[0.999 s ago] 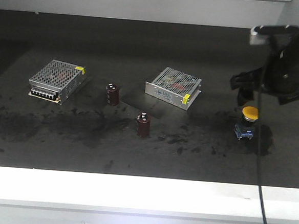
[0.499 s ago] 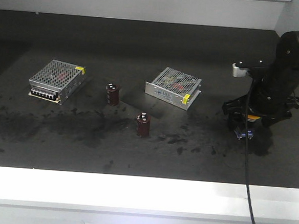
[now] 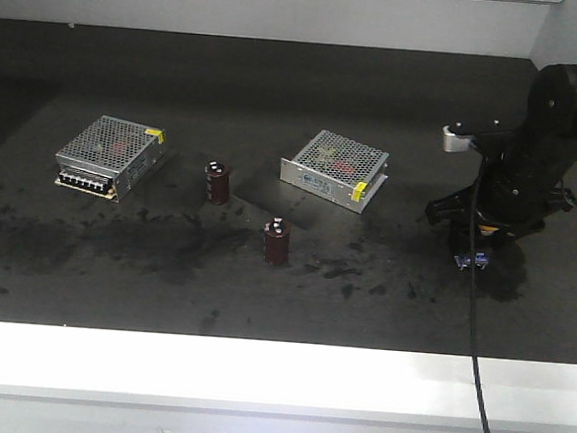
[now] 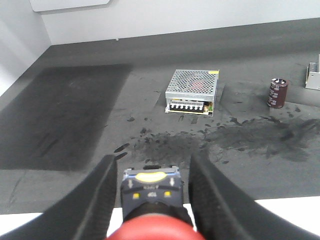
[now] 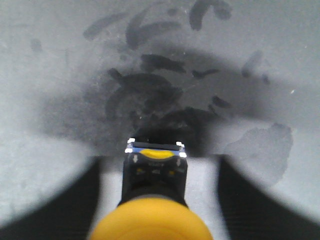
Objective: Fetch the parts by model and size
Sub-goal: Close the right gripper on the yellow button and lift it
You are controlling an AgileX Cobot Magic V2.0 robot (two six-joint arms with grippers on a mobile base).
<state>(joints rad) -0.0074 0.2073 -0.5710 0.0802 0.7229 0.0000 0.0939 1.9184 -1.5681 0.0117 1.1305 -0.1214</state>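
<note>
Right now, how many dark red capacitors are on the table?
2. One capacitor stands between the two metal boxes. The other capacitor stands nearer the front edge of the table. None appears hidden.

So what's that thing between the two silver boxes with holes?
In the front view, one dark red capacitor stands between the left silver box and the right silver box. A second capacitor stands nearer the camera, off that line.

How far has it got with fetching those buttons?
Roughly halfway, it seems. The left pincer appears to grip the red push-button switch. The right pincer straddles the yellow push-button switch, which stands on the table, not yet closed. Gripping and lifting it are left.
</note>
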